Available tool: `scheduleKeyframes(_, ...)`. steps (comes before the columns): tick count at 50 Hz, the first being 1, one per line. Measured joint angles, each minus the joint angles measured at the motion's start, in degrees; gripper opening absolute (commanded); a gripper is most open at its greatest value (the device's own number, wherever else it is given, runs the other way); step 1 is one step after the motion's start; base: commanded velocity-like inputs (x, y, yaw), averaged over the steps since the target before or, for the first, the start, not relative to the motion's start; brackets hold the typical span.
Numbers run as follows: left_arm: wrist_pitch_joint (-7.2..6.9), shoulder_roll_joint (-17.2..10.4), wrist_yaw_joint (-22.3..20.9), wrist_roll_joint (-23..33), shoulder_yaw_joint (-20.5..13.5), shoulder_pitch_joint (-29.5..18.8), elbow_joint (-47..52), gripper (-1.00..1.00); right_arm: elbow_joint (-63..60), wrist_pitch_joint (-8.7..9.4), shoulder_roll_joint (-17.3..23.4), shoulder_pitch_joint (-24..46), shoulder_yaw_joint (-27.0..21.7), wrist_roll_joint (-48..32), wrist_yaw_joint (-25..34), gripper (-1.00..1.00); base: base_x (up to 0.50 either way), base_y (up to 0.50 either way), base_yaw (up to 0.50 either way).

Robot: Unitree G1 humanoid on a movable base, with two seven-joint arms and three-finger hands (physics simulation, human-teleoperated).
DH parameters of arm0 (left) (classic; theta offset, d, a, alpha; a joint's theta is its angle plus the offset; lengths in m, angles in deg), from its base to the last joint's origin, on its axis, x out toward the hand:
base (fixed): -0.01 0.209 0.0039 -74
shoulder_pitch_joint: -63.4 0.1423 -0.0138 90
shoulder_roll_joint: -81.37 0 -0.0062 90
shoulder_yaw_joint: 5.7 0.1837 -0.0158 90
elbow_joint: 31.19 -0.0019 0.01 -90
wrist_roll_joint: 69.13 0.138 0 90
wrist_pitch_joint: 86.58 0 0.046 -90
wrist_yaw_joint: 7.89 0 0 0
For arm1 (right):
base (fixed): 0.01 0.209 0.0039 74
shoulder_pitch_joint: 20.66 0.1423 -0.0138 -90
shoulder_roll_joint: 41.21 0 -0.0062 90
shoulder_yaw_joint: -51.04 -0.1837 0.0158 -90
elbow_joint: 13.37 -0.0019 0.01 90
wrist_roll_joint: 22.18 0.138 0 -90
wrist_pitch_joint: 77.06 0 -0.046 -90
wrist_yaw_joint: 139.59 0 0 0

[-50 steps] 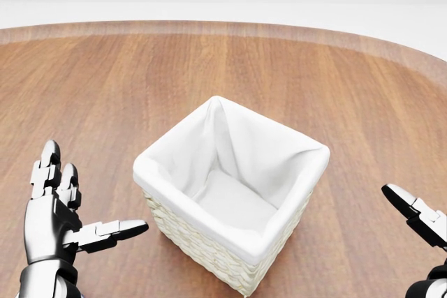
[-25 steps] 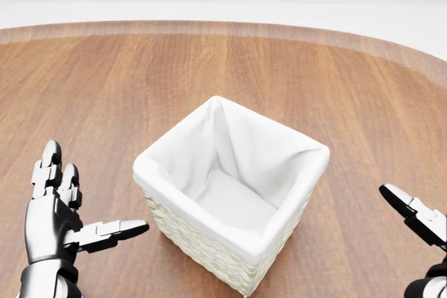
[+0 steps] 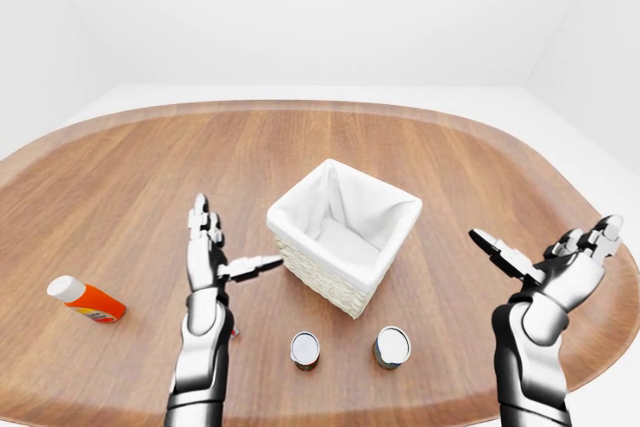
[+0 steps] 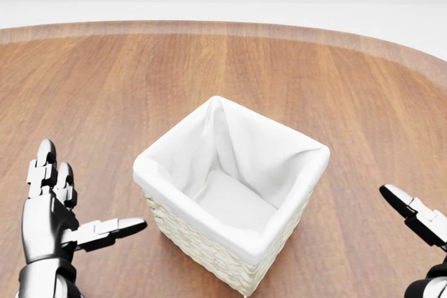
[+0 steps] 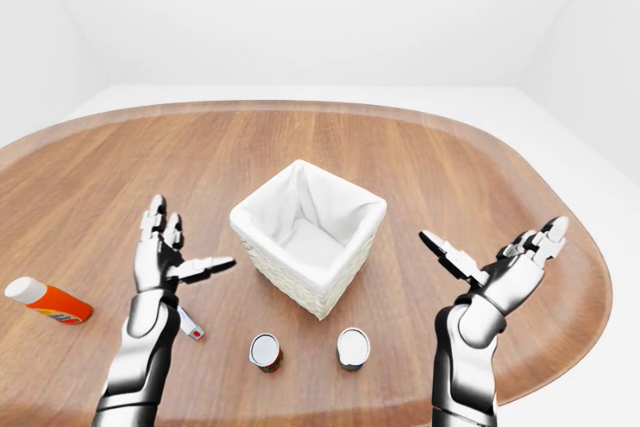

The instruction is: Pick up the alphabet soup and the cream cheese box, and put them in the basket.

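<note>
Centrally on the oval wood-grain table (image 3: 120, 157) sits the basket (image 3: 343, 235), square, pale woven wicker with a smooth white cloth liner folded over its rim, nothing inside it. Near of it stand two short metal cans with shiny round lids, a left can (image 3: 304, 349) and a right can (image 3: 391, 346); their labels are hidden from above, so which is the soup cannot be told. No cream cheese box can be made out. Far left lies an orange tube (image 3: 85, 300) with a white cap. A small white stick (image 5: 190, 323) with a red tip is half hidden behind the left arm. The left hand (image 3: 207, 259) stands upright, fingers spread, holding nothing. The right hand (image 3: 550, 267) is likewise spread wide and empty, well right of the basket.
</note>
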Motion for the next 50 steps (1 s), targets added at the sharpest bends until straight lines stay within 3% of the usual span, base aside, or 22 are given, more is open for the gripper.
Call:
scheduleKeyframes(15, -1.04, -0.22, 0.31, -1.25, -1.07, 0.81, 2.72, 1.00, -0.41, 0.00, -0.12, -0.19, -0.02, -0.10, 0.00, 1.00, 0.00, 0.00, 0.00)
scheduleKeyframes(25, -3.29, -0.73, 1.99, 0.10, -2.15, 1.19, 4.71, 1.00, -0.18, 0.00, -0.10, -0.11, 0.02, -0.18, 0.00, 1.00, 0.00, 0.00, 0.00)
scheduleKeyframes(34, -5.77, -1.25, 4.91, 6.66, -2.28, 1.47, 7.05, 1.00, -0.44, 0.00, -0.15, -0.18, 0.06, -0.29, 0.00, 1.00, 0.00, 0.00, 0.00)
scheduleKeyframes(46, -6.52, -2.35, 9.89, 18.94, -2.99, 1.10, 9.77, 1.00, -0.24, 0.00, -0.14, -0.13, 0.09, -0.37, 0.00, 1.00, 0.00, 0.00, 0.00)
scheduleKeyframes(50, -5.50, -2.92, 11.63, 23.65, -3.00, 1.04, 9.63, 1.00, -0.19, 0.00, -0.13, -0.13, 0.10, -0.40, 0.00, 1.00, 0.00, 0.00, 0.00)
